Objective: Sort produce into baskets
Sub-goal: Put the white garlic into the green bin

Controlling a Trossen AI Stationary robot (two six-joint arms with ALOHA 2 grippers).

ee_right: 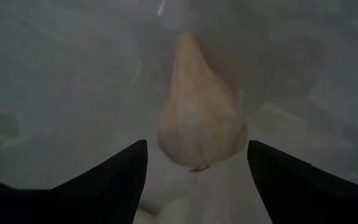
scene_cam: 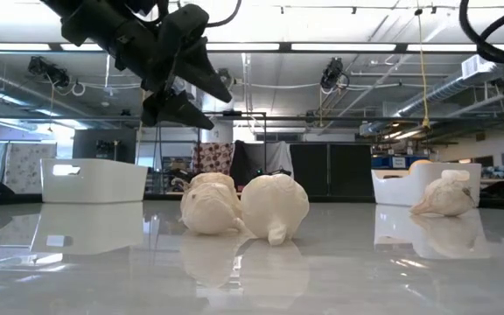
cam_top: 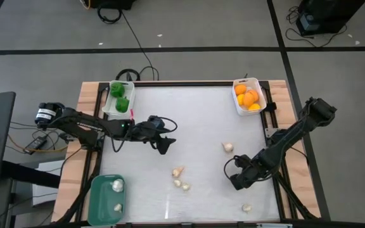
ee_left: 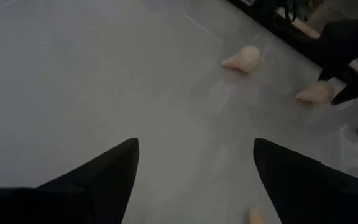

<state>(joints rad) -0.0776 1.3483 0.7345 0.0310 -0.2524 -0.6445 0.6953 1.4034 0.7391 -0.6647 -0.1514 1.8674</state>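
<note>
Small whitish-beige garlic-like pieces lie loose on the pale glossy bench: a cluster of three near the front edge at the middle; one bulb toward the right side; one by the front right corner; two more rest in the teal-green rounded bin at the front left corner; green bell peppers fill the small white bin at the back left corner, round orange fruits the white bin at the back right; the left hand hangs above the bench left of centre, fingers apart, empty; the right hand sits low near the right side, fingers apart, a teardrop-shaped bulb just ahead of its tips; beyond, a workshop with ceiling strip lights.
</note>
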